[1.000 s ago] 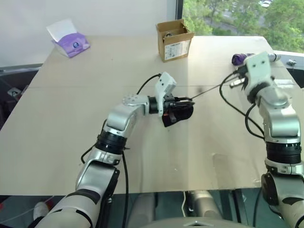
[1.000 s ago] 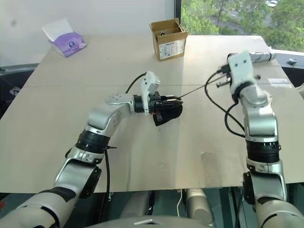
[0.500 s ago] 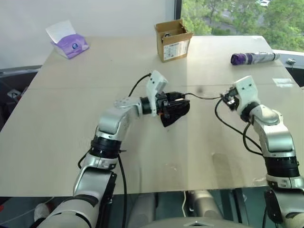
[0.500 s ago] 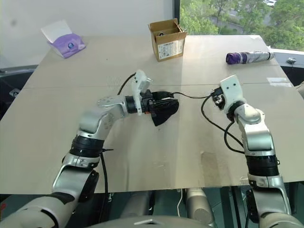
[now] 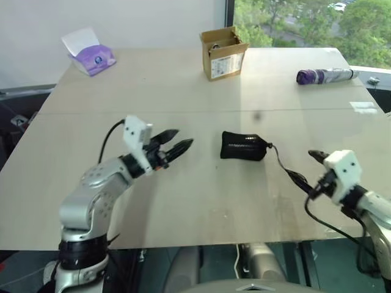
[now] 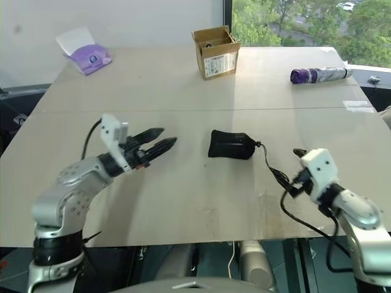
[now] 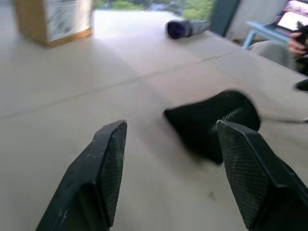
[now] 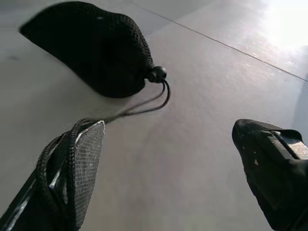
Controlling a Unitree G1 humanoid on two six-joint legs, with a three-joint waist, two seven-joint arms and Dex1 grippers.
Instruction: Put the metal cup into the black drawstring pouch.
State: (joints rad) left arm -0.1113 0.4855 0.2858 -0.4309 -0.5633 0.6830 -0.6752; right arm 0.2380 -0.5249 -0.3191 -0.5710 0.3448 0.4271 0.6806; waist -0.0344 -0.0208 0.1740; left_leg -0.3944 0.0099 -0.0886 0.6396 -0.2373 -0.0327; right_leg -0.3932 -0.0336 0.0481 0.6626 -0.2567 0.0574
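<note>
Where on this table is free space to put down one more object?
Free: the wide stretch between tissue pack and left claw; also between cardboard box and umbrella. Crowded: around the black pouch, its cord and the right claw.

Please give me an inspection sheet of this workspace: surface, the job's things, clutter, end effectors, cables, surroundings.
Surface: pale wooden table, one seam across.
Job's things: black pouch lying mid-table, mouth cinched, cord trailing toward the right end effector; cup nothing seen.
Clutter: cardboard box, purple tissue pack, folded umbrella.
End effectors: left end effector open, empty; right end effector open, cord looped on one finger.
Cables: black wires on both wrists.
Surroundings: window, trees outside.
</note>
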